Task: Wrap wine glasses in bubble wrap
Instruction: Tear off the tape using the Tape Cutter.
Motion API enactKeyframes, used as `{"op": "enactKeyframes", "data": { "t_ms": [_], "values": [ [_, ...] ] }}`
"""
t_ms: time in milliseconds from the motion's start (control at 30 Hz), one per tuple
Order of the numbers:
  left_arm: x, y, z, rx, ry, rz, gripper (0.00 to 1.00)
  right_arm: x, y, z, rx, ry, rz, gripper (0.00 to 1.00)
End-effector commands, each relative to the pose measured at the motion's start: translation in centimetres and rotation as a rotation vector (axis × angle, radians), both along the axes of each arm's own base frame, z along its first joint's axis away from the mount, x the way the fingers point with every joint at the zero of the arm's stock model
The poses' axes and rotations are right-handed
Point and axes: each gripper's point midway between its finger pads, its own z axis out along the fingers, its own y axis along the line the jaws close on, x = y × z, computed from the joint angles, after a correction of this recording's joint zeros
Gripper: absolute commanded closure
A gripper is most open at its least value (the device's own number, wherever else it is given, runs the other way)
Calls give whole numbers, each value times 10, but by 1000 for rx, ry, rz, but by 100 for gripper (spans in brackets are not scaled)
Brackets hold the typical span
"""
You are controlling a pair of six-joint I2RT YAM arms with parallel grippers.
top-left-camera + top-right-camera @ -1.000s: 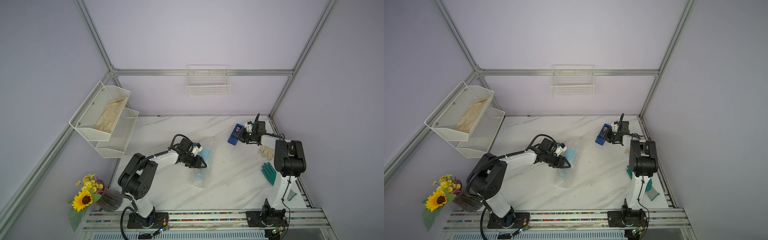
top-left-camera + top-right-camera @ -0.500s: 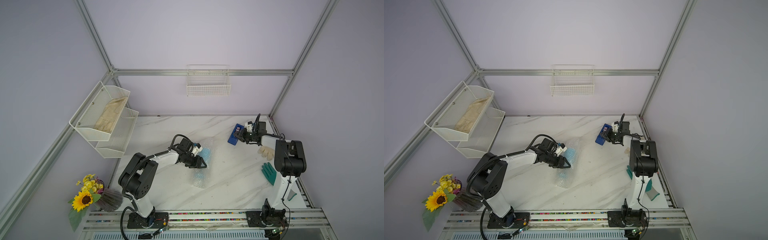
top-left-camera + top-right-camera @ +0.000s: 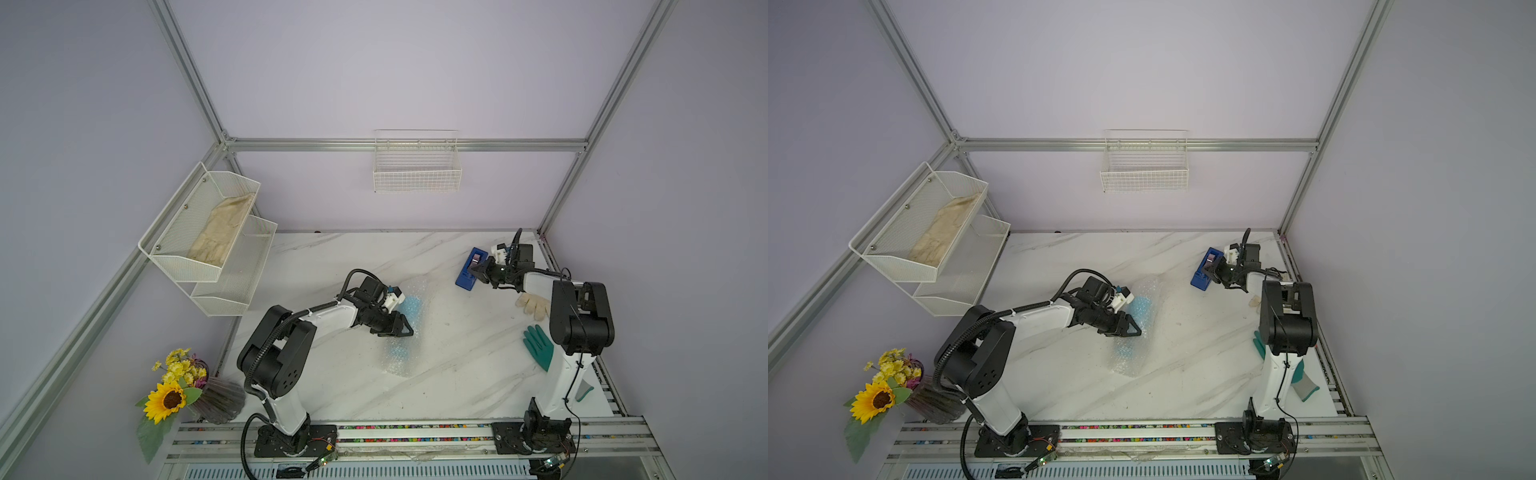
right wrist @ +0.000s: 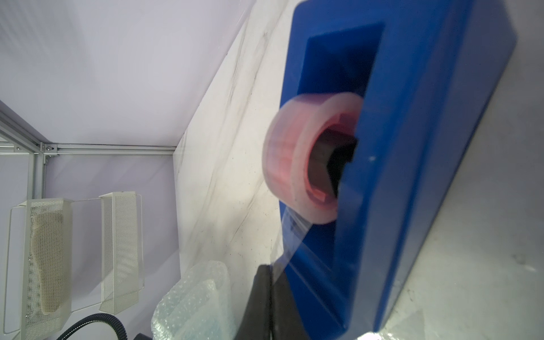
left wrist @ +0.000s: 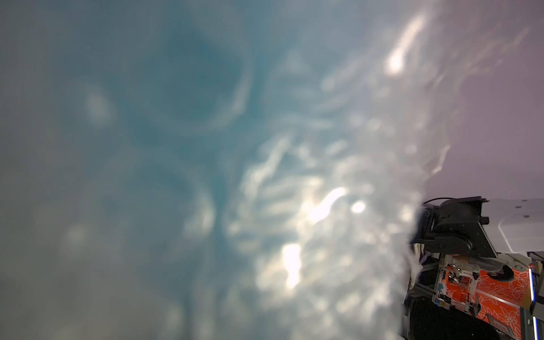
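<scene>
The wine glass [image 3: 413,305], a light blue goblet, lies mid-table rolled inside the bubble wrap [image 3: 409,363]; both top views show it. My left gripper [image 3: 405,330] reaches across the middle of the bundle with its jaws half open. The left wrist view is filled by blurred bubble wrap [image 5: 323,206] with the blue wine glass [image 5: 176,88] behind it, and the jaws are hidden. At the back right, my right gripper [image 4: 270,269] is shut on the end of the clear tape [image 4: 291,235] drawn from the roll [image 4: 294,159] in the blue tape dispenser [image 4: 412,147].
A cream glove [image 3: 532,305] and a teal glove [image 3: 538,347] lie beside the right arm. A white mesh shelf [image 3: 208,249] hangs on the left wall and a wire basket [image 3: 417,170] on the back wall. A flower vase [image 3: 178,390] stands front left.
My right gripper's jaws have closed together on the tape's end at the dispenser. The left arm and the wrapped bundle have stayed where they were.
</scene>
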Motion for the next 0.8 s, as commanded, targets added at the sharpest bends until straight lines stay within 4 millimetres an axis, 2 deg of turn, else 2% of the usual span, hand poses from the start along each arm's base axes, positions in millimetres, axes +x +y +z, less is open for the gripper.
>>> {"op": "enactKeyframes", "data": {
  "t_ms": [0, 233, 500, 767],
  "values": [
    [15, -15, 24, -63, -56, -12, 47, -2, 7, 42, 47, -82, 36, 100],
    [14, -14, 22, -60, -52, -12, 47, -14, 12, 49, 98, -64, 39, 100],
    [14, -15, 18, -59, -46, -13, 48, -36, 15, 40, 92, -19, 49, 100],
    [14, -15, 18, -60, -48, -11, 48, -57, 25, 34, 104, -4, 79, 100]
  ]
}}
